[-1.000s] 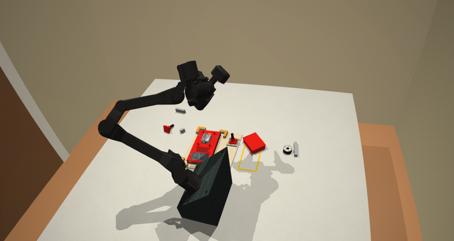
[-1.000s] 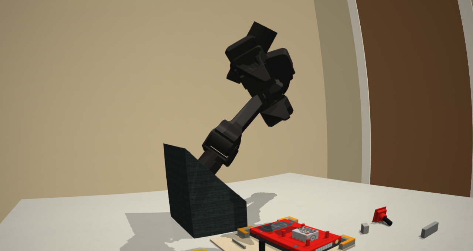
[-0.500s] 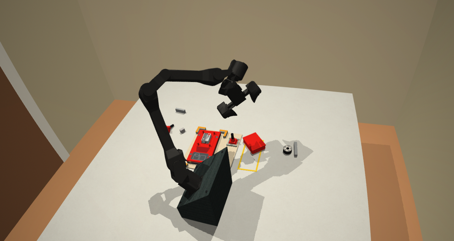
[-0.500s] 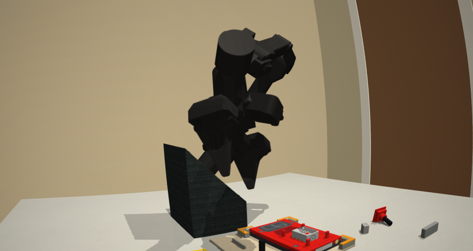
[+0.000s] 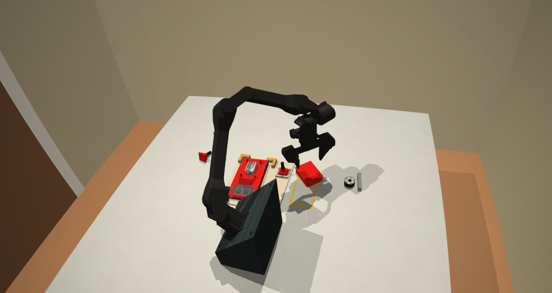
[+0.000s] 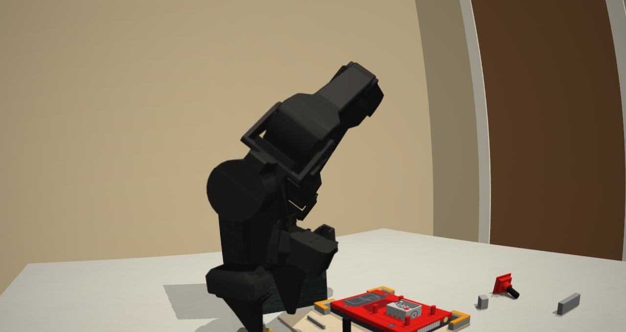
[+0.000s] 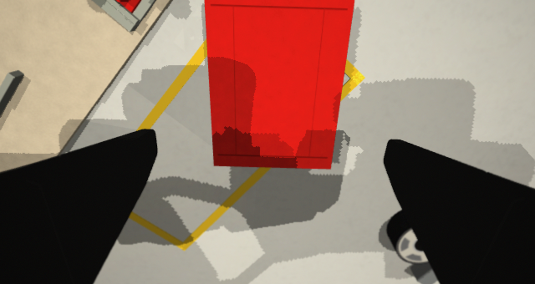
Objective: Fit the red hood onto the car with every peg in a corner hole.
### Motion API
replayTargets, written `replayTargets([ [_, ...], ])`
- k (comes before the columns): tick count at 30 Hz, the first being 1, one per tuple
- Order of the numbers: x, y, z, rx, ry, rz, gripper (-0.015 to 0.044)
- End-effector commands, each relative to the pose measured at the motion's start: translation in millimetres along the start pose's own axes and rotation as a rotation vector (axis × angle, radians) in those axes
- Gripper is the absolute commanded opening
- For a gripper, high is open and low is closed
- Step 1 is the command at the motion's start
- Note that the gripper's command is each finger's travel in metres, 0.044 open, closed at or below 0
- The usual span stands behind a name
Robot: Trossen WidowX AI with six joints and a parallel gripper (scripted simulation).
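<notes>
The red hood point(image 5: 308, 171) point(image 7: 284, 88) lies roof up across one end of a yellow outline point(image 5: 293, 191) point(image 7: 174, 88), turned against it. The holes in its bosses are hidden. My gripper point(image 5: 309, 162) point(image 6: 275, 321) point(image 7: 272, 145) is open and empty and points down over the hood. In the wrist view one fingertip is on each side of the hood's near part, with a gap at both sides. The red chassis point(image 5: 236, 181) point(image 6: 350, 310) sits in the jig point(image 5: 274, 160) point(image 6: 459, 317). The grey engine block point(image 5: 250, 167) point(image 6: 403, 309) is on its deck, with pegs point(image 5: 261, 162) point(image 6: 433, 310) standing around it.
A black stick on a red base point(image 5: 283, 171) stands between chassis and hood. A wheel point(image 5: 349, 181) point(image 7: 407, 248) and a grey bar point(image 5: 359, 181) lie right of the hood. A red part with a black stem point(image 5: 202, 156) point(image 6: 501, 284) lies beyond the chassis. The dark arm mount point(image 5: 266, 222) is near the chassis.
</notes>
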State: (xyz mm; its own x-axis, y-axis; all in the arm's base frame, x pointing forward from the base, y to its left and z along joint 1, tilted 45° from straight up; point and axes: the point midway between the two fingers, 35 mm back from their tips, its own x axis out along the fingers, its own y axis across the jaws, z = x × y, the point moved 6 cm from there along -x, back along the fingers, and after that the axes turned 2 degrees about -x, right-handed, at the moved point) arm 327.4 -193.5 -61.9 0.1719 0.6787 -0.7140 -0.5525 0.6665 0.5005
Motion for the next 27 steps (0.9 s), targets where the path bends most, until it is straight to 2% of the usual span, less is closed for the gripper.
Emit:
replayTargets([
  [1,-4,-3,3,-0.016,-0.001,-0.007,0.0440],
  [27,20,-3,5,-0.016,-0.001,-0.007,0.0440],
])
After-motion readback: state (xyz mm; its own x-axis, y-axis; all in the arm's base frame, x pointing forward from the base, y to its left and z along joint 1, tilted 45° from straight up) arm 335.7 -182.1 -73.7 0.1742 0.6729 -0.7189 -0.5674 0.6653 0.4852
